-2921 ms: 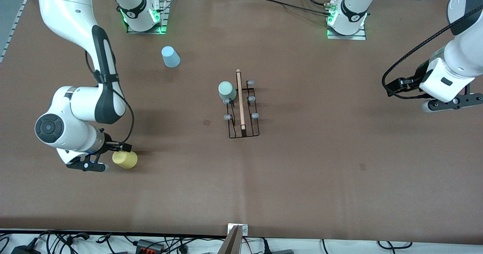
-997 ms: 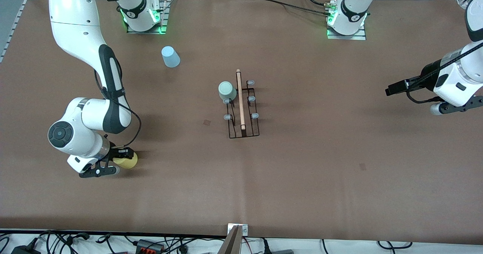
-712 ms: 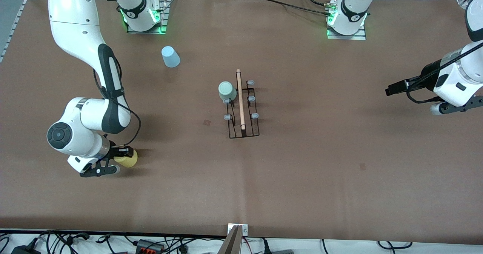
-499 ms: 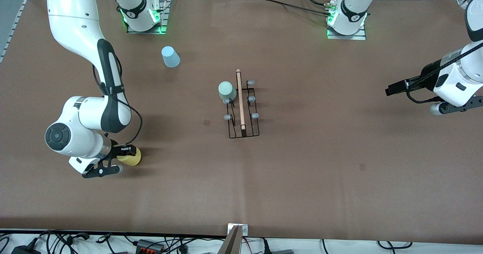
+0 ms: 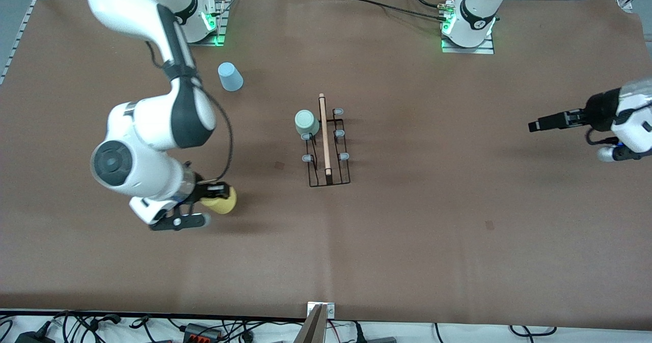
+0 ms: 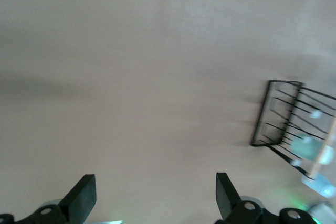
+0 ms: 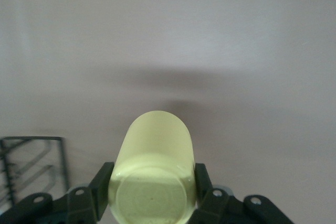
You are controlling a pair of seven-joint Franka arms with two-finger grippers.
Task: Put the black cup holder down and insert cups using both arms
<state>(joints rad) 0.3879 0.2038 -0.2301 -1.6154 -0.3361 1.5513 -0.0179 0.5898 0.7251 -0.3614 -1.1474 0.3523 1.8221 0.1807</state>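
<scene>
The black cup holder [image 5: 328, 149] stands mid-table, its wooden rod handle [image 5: 324, 134] on top. A pale green cup [image 5: 306, 123] sits upside down on one of its prongs. My right gripper [image 5: 214, 196] is shut on the yellow cup [image 5: 220, 202] and holds it upside down above the table, toward the right arm's end. In the right wrist view the yellow cup [image 7: 153, 177] fills the space between the fingers. The light blue cup [image 5: 230, 76] stands upside down near the right arm's base. My left gripper [image 6: 152, 203] is open and empty, up over the left arm's end of the table; the holder [image 6: 294, 127] shows in its view.
Brown table cover [image 5: 433, 220] all round the holder. Cables and plugs [image 5: 193, 327] lie along the table edge nearest the front camera. A metal bracket [image 5: 320, 312] sits at the middle of that edge.
My right gripper has lifted the yellow cup off the table and carried it toward the holder. My left arm has stayed near its end of the table.
</scene>
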